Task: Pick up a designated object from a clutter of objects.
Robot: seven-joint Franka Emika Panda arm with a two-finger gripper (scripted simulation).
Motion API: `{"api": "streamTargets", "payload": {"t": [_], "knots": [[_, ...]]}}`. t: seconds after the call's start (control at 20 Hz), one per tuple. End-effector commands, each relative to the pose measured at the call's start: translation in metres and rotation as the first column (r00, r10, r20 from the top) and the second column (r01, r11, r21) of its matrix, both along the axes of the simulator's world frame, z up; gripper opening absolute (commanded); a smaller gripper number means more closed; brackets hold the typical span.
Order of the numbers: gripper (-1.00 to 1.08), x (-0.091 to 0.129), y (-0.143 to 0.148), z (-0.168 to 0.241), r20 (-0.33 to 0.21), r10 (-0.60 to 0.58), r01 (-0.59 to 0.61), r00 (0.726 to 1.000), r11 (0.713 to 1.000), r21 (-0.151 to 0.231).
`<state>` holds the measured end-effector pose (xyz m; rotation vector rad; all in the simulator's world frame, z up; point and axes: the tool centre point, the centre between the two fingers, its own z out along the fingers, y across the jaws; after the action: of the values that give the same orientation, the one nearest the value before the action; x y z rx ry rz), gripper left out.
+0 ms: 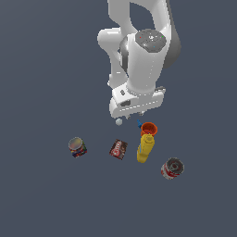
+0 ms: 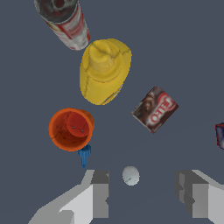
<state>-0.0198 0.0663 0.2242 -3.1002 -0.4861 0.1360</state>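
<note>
In the exterior view the arm's white hand (image 1: 136, 99) hides most of the gripper, so only its two fingertips can be seen there. The blue piece (image 1: 139, 123) at about ten o'clock of the orange cup (image 1: 149, 129) is too small to make out. The wrist view cuts off the red-and-white can (image 2: 65, 19) at the picture's edge, and shows only a sliver of the multicoloured can (image 2: 220, 135).

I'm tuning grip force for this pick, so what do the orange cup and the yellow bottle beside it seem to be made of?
The orange cup looks like moulded plastic: uniform colour, thick rim, matte with faint sheen inside. The yellow bottle also reads as plastic, smooth, single-coloured and rounded. Both are simulator renders, so stiffness is a guess. The gripper is open above them.
</note>
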Motion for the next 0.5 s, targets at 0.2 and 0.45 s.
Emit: {"api": "streamTargets", "payload": {"t": [0.2, 0.45], "knots": [[0.28, -0.017, 0.058, -0.058, -0.001, 0.282, -0.282, 0.959, 0.959, 0.015], [0.28, -0.035, 0.093, -0.091, 0.002, 0.447, -0.447, 0.894, 0.894, 0.032]]}}
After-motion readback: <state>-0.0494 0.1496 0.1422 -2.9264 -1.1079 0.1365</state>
